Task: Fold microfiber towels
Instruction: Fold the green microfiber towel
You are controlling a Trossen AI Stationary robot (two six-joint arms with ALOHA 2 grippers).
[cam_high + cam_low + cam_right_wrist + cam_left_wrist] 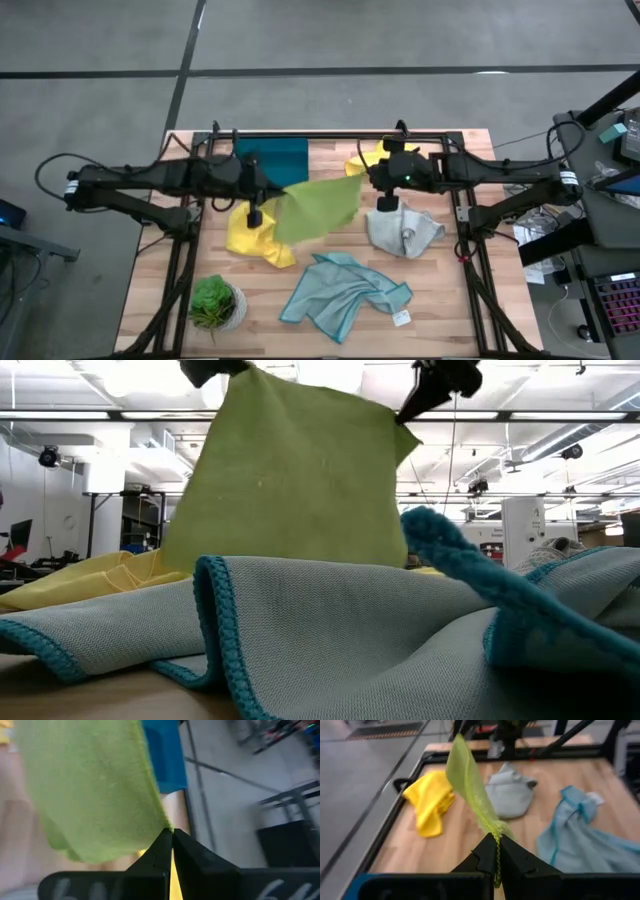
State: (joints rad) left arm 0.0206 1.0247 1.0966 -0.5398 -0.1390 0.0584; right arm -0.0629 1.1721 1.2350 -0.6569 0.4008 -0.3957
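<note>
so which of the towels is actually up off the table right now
The lime green towel: it hangs in the air, pinched at one corner by the left gripper and another by the right gripper. The yellow, grey and light blue ones lie crumpled on the wood.

The table's middle is blocked by the hanging lime green towel; bare wood is left at the near right corner.

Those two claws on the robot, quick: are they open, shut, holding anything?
Left gripper: shut on one corner of the lime green towel, lifted off the table.
Right gripper: shut on another corner of the same towel.
</note>
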